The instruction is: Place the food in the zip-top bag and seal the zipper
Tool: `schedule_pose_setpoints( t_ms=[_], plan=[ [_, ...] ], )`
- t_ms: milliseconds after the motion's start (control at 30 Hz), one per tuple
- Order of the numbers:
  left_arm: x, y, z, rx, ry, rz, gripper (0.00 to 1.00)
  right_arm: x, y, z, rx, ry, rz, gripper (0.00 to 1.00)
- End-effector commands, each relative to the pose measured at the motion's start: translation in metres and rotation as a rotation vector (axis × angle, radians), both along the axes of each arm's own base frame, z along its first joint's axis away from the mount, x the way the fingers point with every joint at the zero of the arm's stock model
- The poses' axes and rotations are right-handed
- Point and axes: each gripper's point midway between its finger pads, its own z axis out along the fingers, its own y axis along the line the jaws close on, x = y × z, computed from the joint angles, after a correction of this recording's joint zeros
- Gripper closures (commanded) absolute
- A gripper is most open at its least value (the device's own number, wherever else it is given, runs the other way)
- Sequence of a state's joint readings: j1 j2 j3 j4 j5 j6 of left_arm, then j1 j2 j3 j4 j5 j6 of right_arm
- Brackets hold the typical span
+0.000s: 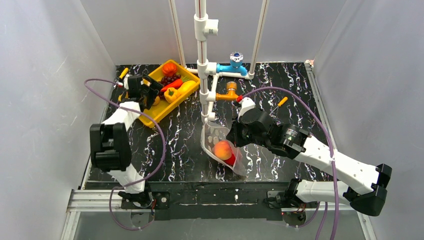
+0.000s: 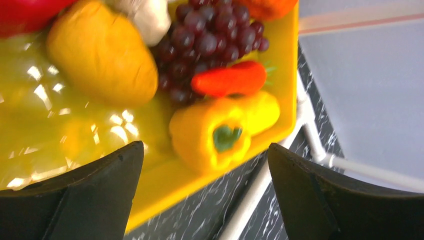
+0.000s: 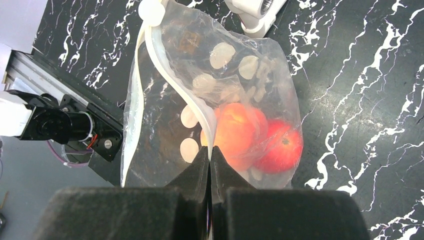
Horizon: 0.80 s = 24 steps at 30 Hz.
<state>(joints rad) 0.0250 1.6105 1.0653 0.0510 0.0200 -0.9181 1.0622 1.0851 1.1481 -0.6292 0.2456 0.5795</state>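
Observation:
The clear dotted zip-top bag (image 1: 216,141) (image 3: 235,65) lies mid-table with its mouth held open. Inside are a peach (image 3: 235,132) (image 1: 222,149) and a red tomato (image 3: 282,147). My right gripper (image 3: 210,152) (image 1: 234,136) is shut on the white zipper strip (image 3: 167,65) of one mouth edge. My left gripper (image 2: 205,167) (image 1: 142,90) is open and empty over the yellow tray (image 1: 155,112) (image 2: 165,180). Just ahead of it lie a yellow pepper (image 2: 212,135), a carrot (image 2: 230,80), purple grapes (image 2: 210,40) and an orange-yellow fruit (image 2: 100,55).
A white pipe stand (image 1: 202,65) with a blue valve (image 1: 236,62) and an orange valve (image 1: 231,91) rises behind the bag. White pipes (image 2: 310,130) run beside the tray. Grey walls enclose the black marbled table (image 1: 180,145). The table's front rail (image 3: 65,120) is close to the bag.

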Motion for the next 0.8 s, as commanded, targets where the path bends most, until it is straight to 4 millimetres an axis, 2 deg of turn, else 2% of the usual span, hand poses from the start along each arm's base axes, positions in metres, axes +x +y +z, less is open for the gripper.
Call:
schedule_pose_setpoints(
  t_ms=[0, 100, 267, 467, 767],
  plan=[
    [0.054, 0.007, 0.025, -0.056, -0.143, 0.044, 0.11, 0.006, -0.001, 0.011, 0.022, -0.042, -0.010, 0.99],
    [0.064, 0.015, 0.004, -0.063, -0.120, 0.078, 0.17, 0.007, 0.000, 0.008, 0.016, -0.036, -0.008, 0.99],
    [0.078, 0.011, -0.011, -0.104, -0.131, 0.072, 0.30, 0.008, 0.000, 0.004, 0.002, -0.033, -0.007, 0.99],
    [0.082, 0.006, -0.029, -0.149, -0.126, 0.063, 0.43, 0.011, -0.001, 0.003, -0.006, -0.033, -0.010, 0.99],
    [0.100, 0.001, -0.036, -0.174, -0.157, 0.031, 0.65, 0.012, -0.002, 0.005, -0.011, -0.031, -0.014, 0.99]
  ],
)
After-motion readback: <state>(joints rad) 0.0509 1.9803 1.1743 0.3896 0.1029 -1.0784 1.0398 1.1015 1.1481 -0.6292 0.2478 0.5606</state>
